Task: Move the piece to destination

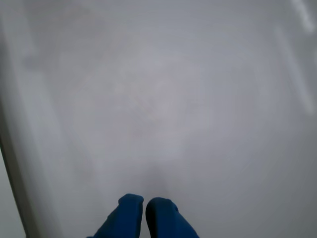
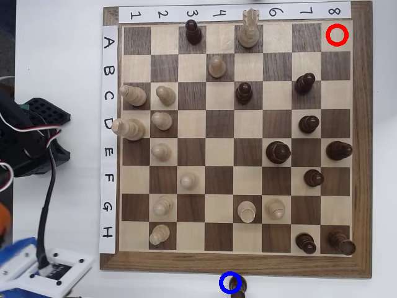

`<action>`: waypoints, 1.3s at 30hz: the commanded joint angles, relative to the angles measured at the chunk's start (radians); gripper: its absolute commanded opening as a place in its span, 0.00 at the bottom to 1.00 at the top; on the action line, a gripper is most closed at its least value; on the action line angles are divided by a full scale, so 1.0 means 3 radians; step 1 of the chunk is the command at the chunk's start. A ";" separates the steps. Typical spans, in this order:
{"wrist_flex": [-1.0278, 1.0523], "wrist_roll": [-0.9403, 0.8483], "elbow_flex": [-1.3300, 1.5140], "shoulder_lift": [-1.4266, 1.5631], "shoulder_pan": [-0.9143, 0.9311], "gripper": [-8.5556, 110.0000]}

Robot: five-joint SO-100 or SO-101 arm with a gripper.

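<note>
- A white table (image 2: 56, 37) is sitting under everything, with a wooden chessboard (image 2: 237, 264) taking up most of the overhead view, numbers along the top strip and letters A to H down the left strip.
- The arm (image 2: 28, 143) is hanging out off the board's left edge in the overhead view, black motor body and cables at mid-left and blue and white parts at the bottom-left corner; it's moving, not reaching over the board at all.
- In the wrist view the gripper (image 1: 144, 206) is pointing at a blank, blurry grey-white surface, its blue fingertips (image 1: 130, 203) sitting pressed together or nearly so, pinching nothing.
- Cream and dark pieces are scattered across the squares, and a red ring (image 2: 337, 35) is marking the top-right corner square.
- The piece (image 2: 239, 287) is standing just below the board's bottom edge, right at the frame edge, so partly cut off.
- The blue ring, marking the piece to move, is touching or overlapping the piece on its left; the destination is the red ring, far from the piece.
- From the arm, the piece is lying well off to the right along the bottom edge.
</note>
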 commanded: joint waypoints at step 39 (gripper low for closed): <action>0.1657 -0.2107 0.2291 0.2224 0.1912 0.07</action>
